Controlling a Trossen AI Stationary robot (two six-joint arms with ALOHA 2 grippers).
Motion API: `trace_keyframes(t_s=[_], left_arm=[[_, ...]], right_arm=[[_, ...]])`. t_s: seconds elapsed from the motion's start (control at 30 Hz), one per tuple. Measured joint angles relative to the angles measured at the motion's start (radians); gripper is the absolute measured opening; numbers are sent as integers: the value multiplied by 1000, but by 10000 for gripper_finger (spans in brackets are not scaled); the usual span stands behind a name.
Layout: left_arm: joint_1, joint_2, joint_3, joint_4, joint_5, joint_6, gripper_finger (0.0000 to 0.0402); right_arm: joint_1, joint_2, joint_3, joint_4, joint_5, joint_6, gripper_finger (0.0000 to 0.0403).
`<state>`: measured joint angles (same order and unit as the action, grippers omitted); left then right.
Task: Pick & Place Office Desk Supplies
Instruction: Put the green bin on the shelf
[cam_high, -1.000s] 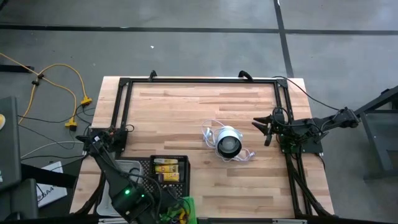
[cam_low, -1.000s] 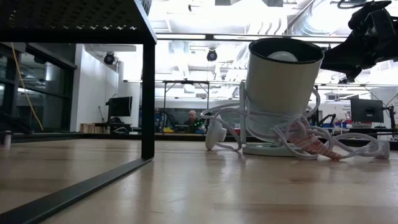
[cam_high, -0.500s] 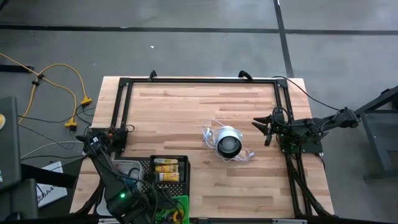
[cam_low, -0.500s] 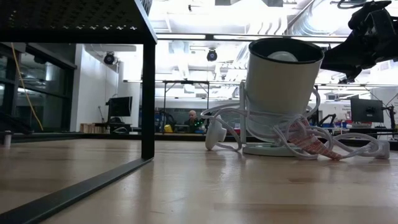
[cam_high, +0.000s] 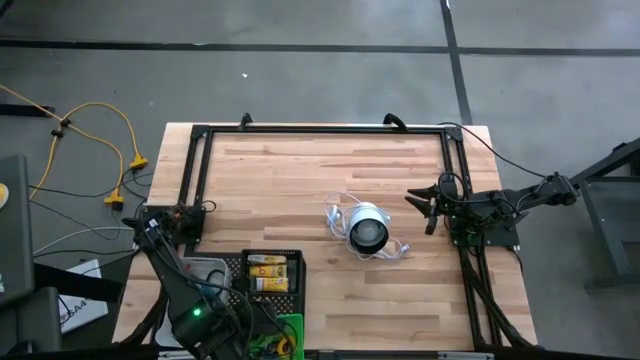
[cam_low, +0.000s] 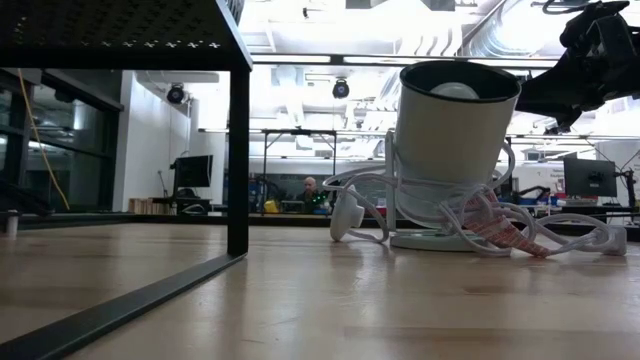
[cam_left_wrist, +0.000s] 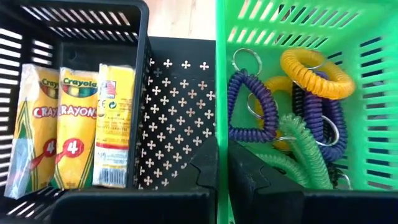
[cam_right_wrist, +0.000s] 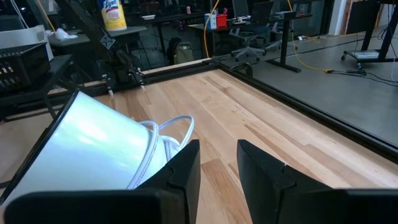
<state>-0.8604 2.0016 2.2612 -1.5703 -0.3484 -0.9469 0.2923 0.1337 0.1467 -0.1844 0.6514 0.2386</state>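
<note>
Crayon packs (cam_left_wrist: 68, 127), three yellow ones, stand side by side in the black tray (cam_left_wrist: 177, 118), which we see at the near edge of the tabletop (cam_high: 300, 180). Just beside it sits the green tray (cam_left_wrist: 373, 93), where our purple (cam_left_wrist: 249, 106), orange (cam_left_wrist: 317, 71) and green (cam_left_wrist: 305, 152) coil loops lie tangled together with their metal rings. Our left end effector (cam_left_wrist: 221, 177) hangs over the wall between the two trays, its fingers pressed narrow together and holding the green tray's rim. Our right end effector (cam_high: 425, 208) hovers at the right side of the tabletop, its fingers (cam_right_wrist: 180, 171) parted with a clear gap and empty, pointing toward the round white-and-black object (cam_high: 367, 230) with its white cord (cam_high: 338, 208) near the middle.
</note>
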Motion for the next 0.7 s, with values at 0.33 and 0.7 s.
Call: trace_keyframes(t_s=[0.33, 0.7], left_arm=[[0, -31, 0, -2, 9, 37, 6], [0, -31, -52, 0, 10, 63, 6]], right_arm=[[0, 0, 0, 0, 0, 0, 94], [0, 0, 0, 0, 0, 0, 94]])
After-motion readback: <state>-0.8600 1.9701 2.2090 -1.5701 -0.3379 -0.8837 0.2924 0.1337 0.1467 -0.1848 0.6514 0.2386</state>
